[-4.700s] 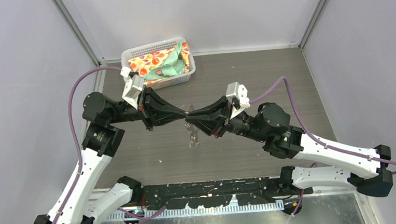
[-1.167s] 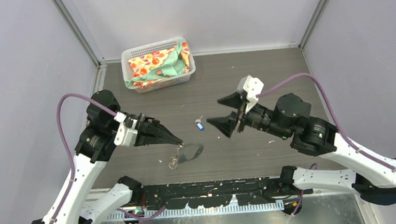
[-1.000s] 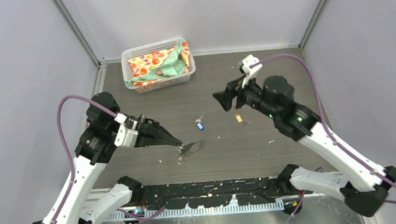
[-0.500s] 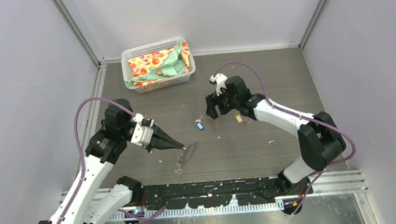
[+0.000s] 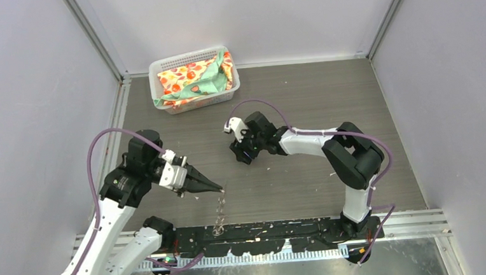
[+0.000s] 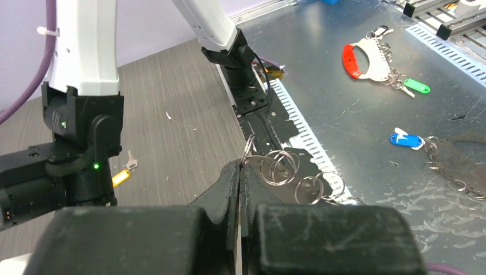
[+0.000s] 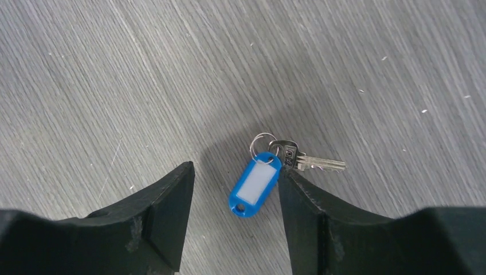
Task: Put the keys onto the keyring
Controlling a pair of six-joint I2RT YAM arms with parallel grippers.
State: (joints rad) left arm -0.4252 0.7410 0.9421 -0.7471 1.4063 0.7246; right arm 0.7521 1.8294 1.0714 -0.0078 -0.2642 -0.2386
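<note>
The blue-tagged key (image 7: 255, 184) lies flat on the grey table with its metal blade (image 7: 309, 162) pointing right. My right gripper (image 7: 236, 170) is open and straddles it, the right finger touching the tag's edge. From above, that gripper (image 5: 242, 153) hides the key. The yellow-tagged key (image 6: 120, 177) lies beside the right arm's links in the left wrist view. My left gripper (image 5: 216, 189) is shut on the keyring (image 5: 219, 206), which hangs from it near the table's front edge. Its silvery plate and loose rings (image 6: 277, 168) stick out past the shut jaws (image 6: 239, 169).
A white basket (image 5: 160, 69) with patterned cloth stands at the back left. The black base rail (image 5: 265, 230) runs along the near edge. Beyond it on the metal shelf lie a red-edged key holder (image 6: 367, 57), a green tag (image 6: 415, 87) and a blue tag (image 6: 404, 139).
My right arm has swung left and come down over the blue key, its jaws narrowing a little. My left gripper has drifted toward the near edge with the keyring hanging from it.
</note>
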